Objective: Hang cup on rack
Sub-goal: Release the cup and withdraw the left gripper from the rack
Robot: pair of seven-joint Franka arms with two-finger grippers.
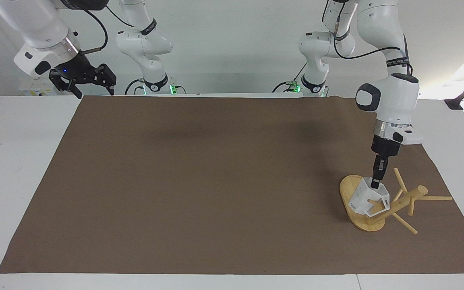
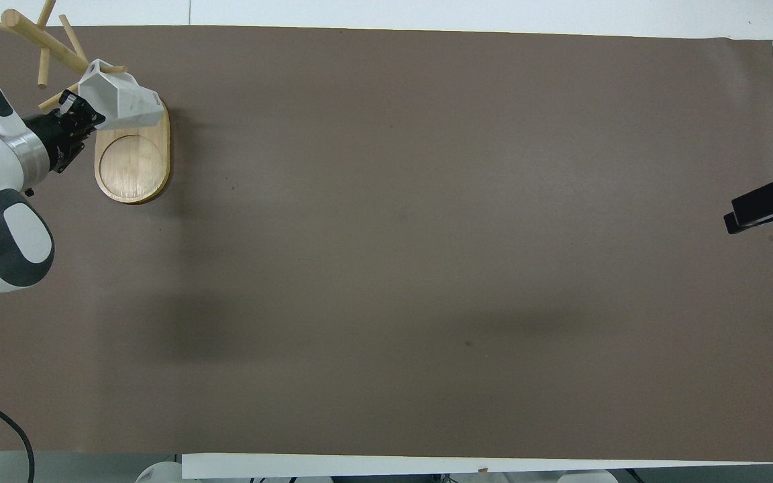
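The rack [image 1: 401, 201] stands at the left arm's end of the table on its oval base [image 1: 349, 187]; it also shows in the overhead view [image 2: 133, 161]. My left gripper [image 1: 377, 183] is shut on the rim of the white faceted cup [image 1: 363, 199] and holds it tilted, low over the base, against the post's lower pegs. A peg tip shows at the cup's handle; I cannot tell whether it passes through the handle. In the overhead view the left gripper [image 2: 78, 114] holds the cup [image 2: 121, 100] at the base's end. My right gripper [image 1: 91, 90] is open and empty, raised over the mat's right edge.
A brown mat [image 1: 216, 181] covers most of the white table [image 1: 14, 161]. Several thin pegs [image 1: 437, 197] stick out of the post toward the table's end. Only part of the right gripper [image 2: 765, 208] shows at the overhead view's edge.
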